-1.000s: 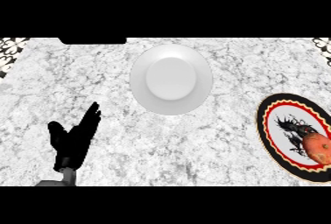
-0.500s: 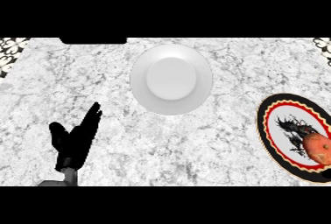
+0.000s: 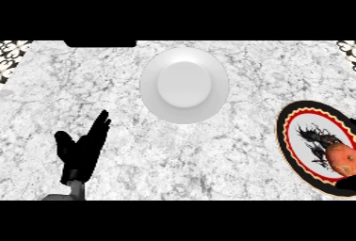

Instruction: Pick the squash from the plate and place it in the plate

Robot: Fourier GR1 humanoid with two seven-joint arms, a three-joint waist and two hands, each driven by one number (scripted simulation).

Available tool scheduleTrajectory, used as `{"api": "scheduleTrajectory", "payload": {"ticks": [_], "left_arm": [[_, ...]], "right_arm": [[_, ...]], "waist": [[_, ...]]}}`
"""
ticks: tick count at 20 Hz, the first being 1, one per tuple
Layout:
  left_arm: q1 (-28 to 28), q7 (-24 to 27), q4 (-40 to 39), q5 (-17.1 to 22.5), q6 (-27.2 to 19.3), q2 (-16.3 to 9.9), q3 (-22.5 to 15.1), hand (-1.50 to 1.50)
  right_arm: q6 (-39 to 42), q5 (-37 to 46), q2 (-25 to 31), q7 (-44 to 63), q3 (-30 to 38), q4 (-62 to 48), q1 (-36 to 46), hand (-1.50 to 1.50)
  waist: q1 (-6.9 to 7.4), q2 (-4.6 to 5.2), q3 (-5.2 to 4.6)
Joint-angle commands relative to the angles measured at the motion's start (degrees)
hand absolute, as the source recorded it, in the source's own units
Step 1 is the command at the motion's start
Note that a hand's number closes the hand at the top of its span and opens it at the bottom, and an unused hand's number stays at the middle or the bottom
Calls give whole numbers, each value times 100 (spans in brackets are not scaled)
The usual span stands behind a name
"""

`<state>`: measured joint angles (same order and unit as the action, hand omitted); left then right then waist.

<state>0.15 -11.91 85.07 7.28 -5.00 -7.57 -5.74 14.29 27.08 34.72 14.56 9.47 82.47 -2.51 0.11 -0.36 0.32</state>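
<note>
An orange squash (image 3: 342, 159) lies on the right part of a patterned plate (image 3: 290, 141), which has a black rim and a red ring and sits at the counter's right edge. A plain white plate (image 3: 184, 84) stands at the middle back, with nothing on it. My left hand (image 3: 82, 149) rests open at the lower left, fingers pointing up, far from both plates. Just below the squash, a black shape (image 3: 346, 184) overlaps the patterned plate at the view's right edge. It looks like part of my right hand, mostly out of view.
The counter is white-grey marble (image 3: 230, 155). A dark slot (image 3: 100, 43) sits at the back edge on the left. Patterned corners (image 3: 14, 52) show at the far left and far right of the back.
The black shape has come in at the lower right over the patterned plate's rim. The left hand, both plates and the squash have not moved.
</note>
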Motion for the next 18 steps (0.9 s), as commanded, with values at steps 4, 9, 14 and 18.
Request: {"api": "scheduleTrajectory", "payload": {"ticks": [4,9,14,18], "left_arm": [[182,-270,39,-56,-11,151,-149,0],[24,-274,-120,-77,17,151,26,0],[-8,-116,-274,-93,191,111,-76,0],[-194,-142,-161,-110,359,95,-238,0]], "right_arm": [[-46,784,-28,-386,-543,-698,510,150],[-314,1075,31,-917,-312,-1112,561,150],[-606,1785,-1619,454,-1999,598,761,150],[-635,2257,-2450,890,-2827,674,1301,150]], "waist": [[38,41,-30],[6,38,-31],[279,36,-75],[855,82,-92]]}}
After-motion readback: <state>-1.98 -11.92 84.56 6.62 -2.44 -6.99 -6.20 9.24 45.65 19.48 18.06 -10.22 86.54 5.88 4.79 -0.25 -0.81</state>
